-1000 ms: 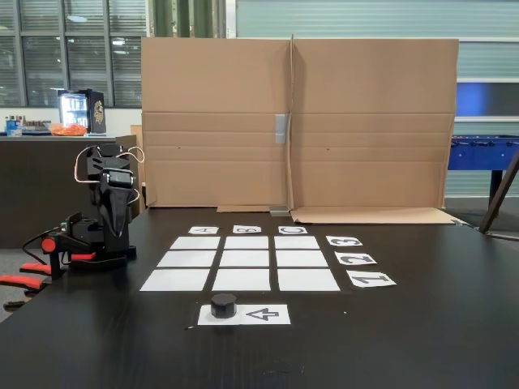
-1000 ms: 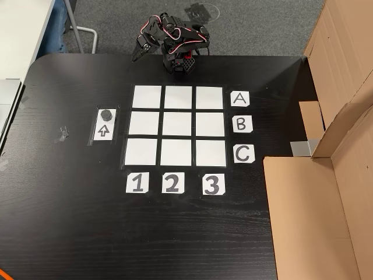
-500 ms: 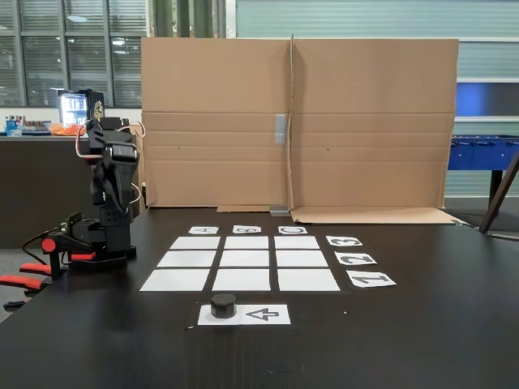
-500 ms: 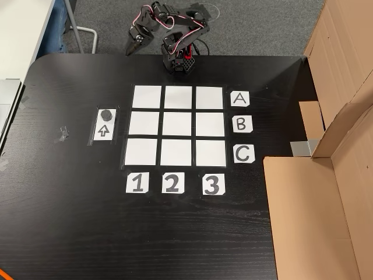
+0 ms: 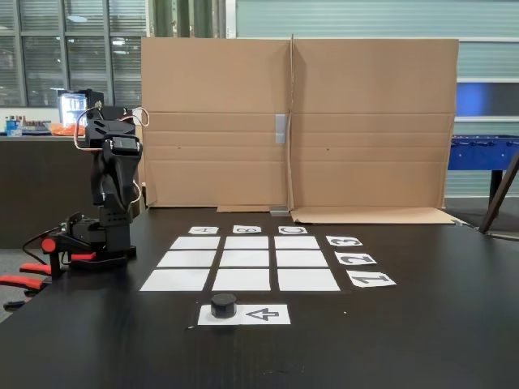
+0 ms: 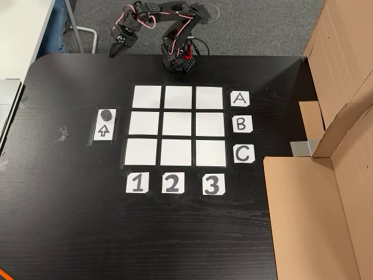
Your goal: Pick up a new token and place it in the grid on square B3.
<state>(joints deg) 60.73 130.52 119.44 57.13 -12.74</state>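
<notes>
**A:** Above the far left corner of the table (image 6: 70, 233), in the top-down fixed view, the arm's fingers (image 6: 115, 49) hang in the air pointing down. Are they open?

**B:** No, they are shut, drawn together into a narrow tip. They hold nothing and touch nothing.

**A:** And the arm (image 6: 157, 14) itself?

**B:** Its base (image 6: 179, 61) sits at the table edge just beyond the grid (image 6: 178, 125). From there the arm rises, folds over and reaches out to the left in the top-down view. In the low fixed view it stands tall over its base (image 5: 101, 239), its upper part bent forward, with red and white wires looping off the joints.

**A:** Where is the token (image 6: 106, 114)?

**B:** On the far end of the arrow sheet (image 6: 104, 128), left of the grid in the top-down view, well apart from the fingers. The low view shows the token (image 5: 224, 305) on the left end of that sheet, the black arrow pointing at it.

**A:** What writing can be read?

**B:** Labels A (image 6: 239, 99), B (image 6: 241, 123) and C (image 6: 243, 154) run down the grid's right side, and 1 (image 6: 137, 183), 2 (image 6: 171, 183) and 3 (image 6: 213, 184) run along its near edge. Square B3 (image 6: 210, 123) is bare white paper, as are the other eight cells.
</notes>
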